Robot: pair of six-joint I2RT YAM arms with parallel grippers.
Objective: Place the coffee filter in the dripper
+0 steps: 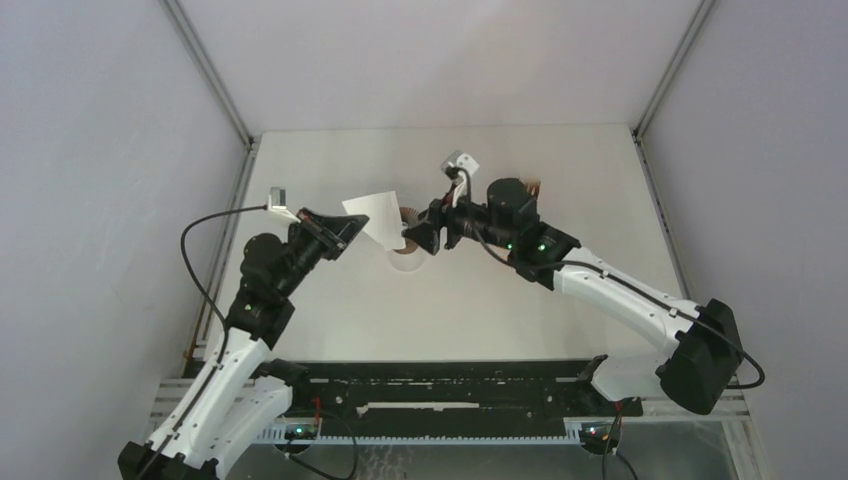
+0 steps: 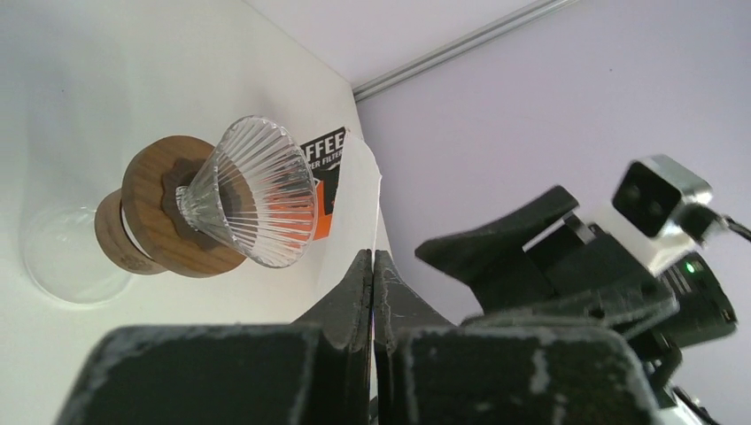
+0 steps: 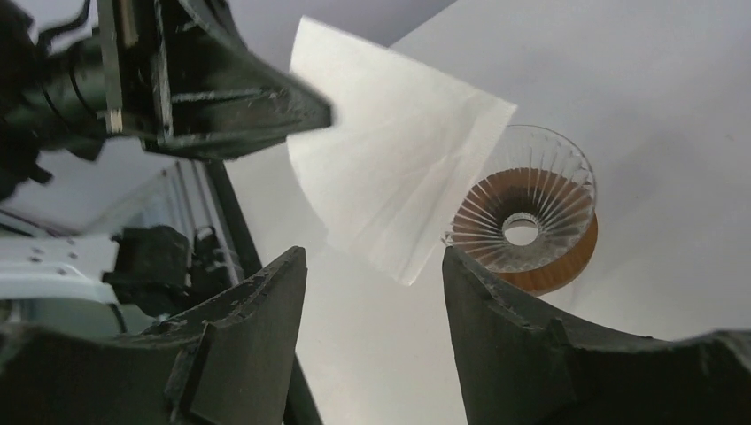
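Note:
The coffee filter point(image 1: 375, 218) is a flat white fan of paper held in the air. My left gripper point(image 1: 347, 227) is shut on its edge, and the pinch shows in the left wrist view point(image 2: 373, 258). The filter's free corner hangs just beside and above the dripper point(image 3: 524, 232), a ribbed clear cone in a brown wooden collar, standing on a glass cup point(image 2: 66, 257). In the top view only a brown sliver of the dripper point(image 1: 410, 216) shows. My right gripper point(image 3: 372, 266) is open and empty, just below the filter point(image 3: 390, 177) and close beside the dripper.
An orange and black coffee-filter box point(image 2: 323, 159) stands to the right of the dripper point(image 2: 252, 199). Both wrists meet over the middle of the white table point(image 1: 330, 310). Walls and frame rails enclose the table on left, right and back.

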